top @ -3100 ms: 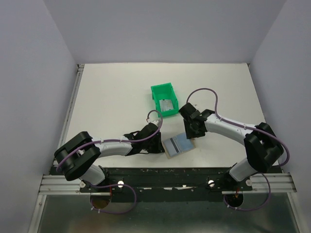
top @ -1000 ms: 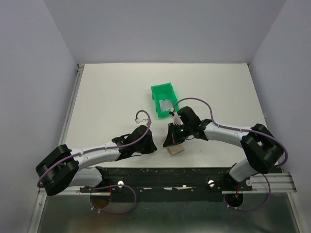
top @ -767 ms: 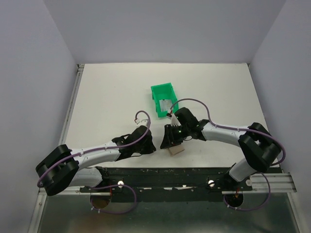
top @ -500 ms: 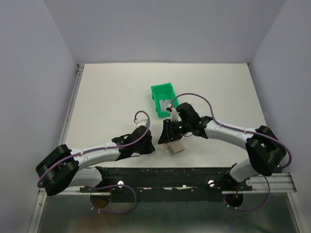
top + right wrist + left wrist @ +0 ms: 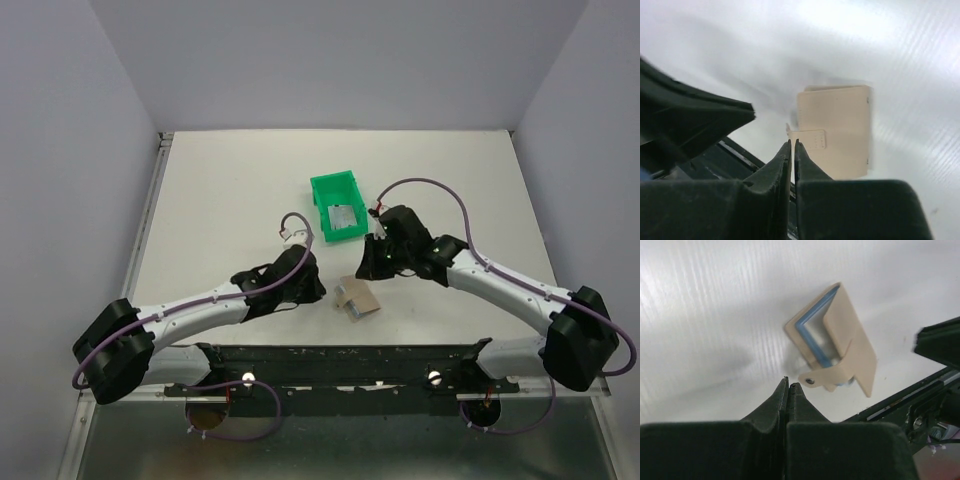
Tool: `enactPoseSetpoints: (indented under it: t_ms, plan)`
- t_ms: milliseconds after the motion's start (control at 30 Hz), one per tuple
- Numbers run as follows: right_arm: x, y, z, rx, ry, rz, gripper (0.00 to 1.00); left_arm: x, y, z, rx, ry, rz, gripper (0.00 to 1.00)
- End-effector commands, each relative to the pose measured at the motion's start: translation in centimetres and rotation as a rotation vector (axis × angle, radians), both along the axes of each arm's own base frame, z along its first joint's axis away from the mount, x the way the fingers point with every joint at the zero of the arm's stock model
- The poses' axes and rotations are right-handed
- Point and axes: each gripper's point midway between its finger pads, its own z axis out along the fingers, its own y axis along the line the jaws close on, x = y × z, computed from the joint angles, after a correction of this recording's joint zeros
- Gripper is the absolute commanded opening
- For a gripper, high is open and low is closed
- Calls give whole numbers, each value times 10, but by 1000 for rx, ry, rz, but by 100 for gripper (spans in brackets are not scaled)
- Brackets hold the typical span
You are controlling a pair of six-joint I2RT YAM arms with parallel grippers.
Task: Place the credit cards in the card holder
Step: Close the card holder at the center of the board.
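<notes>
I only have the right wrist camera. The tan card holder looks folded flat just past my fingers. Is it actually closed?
Observer: Not fully. In the left wrist view the card holder gapes along one edge, showing its blue lining, and its strap hangs loose.
Operator: Is the other arm holding it?
Observer: No. The left gripper is shut on nothing, just short of the strap.
Operator: Where is a card I can fetch?
Observer: The top view shows a silver card lying in the green bin, farther up the table than the card holder.
</notes>
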Motion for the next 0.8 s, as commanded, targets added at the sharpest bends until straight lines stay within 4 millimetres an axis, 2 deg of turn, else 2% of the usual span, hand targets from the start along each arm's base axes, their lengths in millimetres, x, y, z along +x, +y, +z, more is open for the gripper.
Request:
enactPoseSetpoints:
  t_ms: [0, 200, 467, 633, 767]
  plan:
    - [-3, -25, -39, -161, 55, -25, 9, 22, -2, 29, 27, -88, 21, 0]
    - [-19, 0, -64, -46, 144, 64, 3, 30, -13, 45, 13, -119, -3, 0]
    - [-24, 0, -94, -73, 206, 72, 3, 24, -34, 42, -36, -91, -71, 0]
    - [-26, 2, -92, -56, 211, 74, 3, 15, -49, 34, -45, -70, -121, 0]
    - [-20, -4, -65, -28, 131, 30, 5, 11, -61, 31, -48, -59, -155, 0]
